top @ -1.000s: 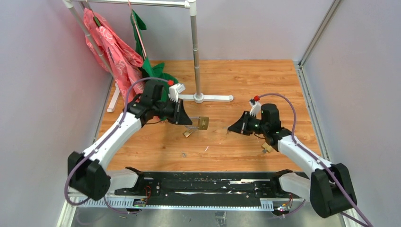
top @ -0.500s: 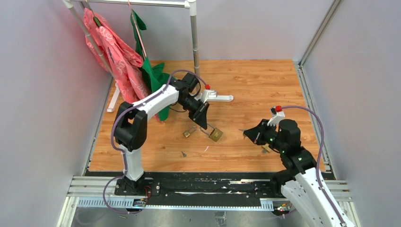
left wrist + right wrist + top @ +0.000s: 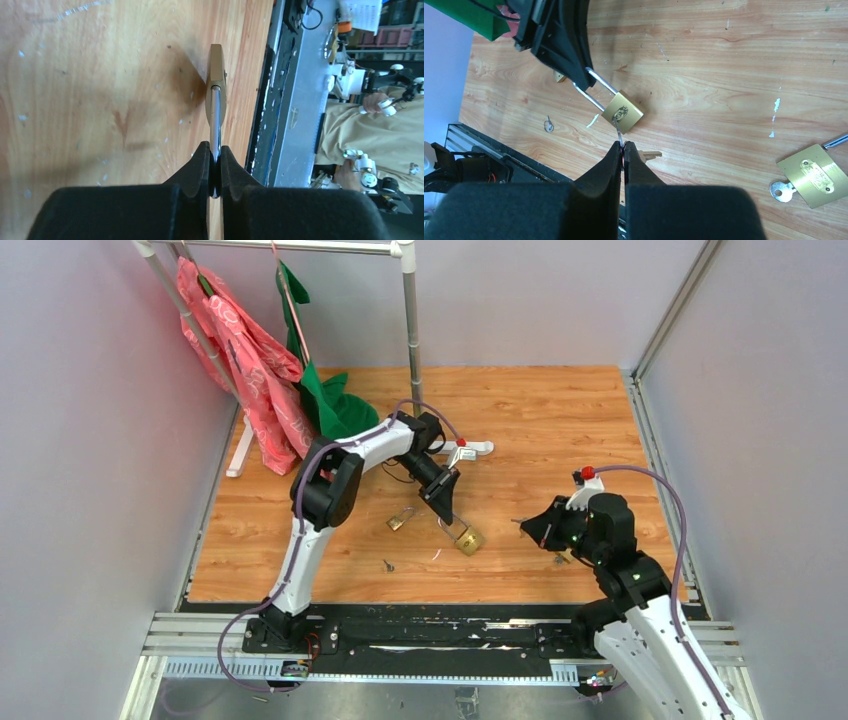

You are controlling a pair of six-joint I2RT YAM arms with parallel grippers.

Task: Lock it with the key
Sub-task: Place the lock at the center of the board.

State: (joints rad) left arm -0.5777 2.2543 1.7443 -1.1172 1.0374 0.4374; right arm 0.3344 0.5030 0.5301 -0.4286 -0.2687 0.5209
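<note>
My left gripper (image 3: 444,504) is shut on the steel shackle (image 3: 215,117) of a brass padlock (image 3: 466,539) and holds it low over the wooden floor. In the left wrist view the padlock body (image 3: 216,75) shows edge-on beyond the left gripper's fingertips (image 3: 215,152). My right gripper (image 3: 532,530) is shut on a thin silver key (image 3: 617,131), whose blade sticks out past the right gripper's tips (image 3: 623,146) toward the padlock (image 3: 623,111). In the top view a gap shows between the right gripper and the padlock.
A second brass padlock (image 3: 814,175) with a key (image 3: 781,190) in it lies right of my right gripper. A brass key (image 3: 651,155) hangs from my right gripper, and a small key (image 3: 387,565) and a small brass lock (image 3: 401,519) lie on the floor. A clothes rack (image 3: 411,340) with pink and green garments stands behind.
My left arm has swung right and nearer, carrying the padlock toward the right gripper. My right arm pulled back to the right a second ago and has since hardly moved.
</note>
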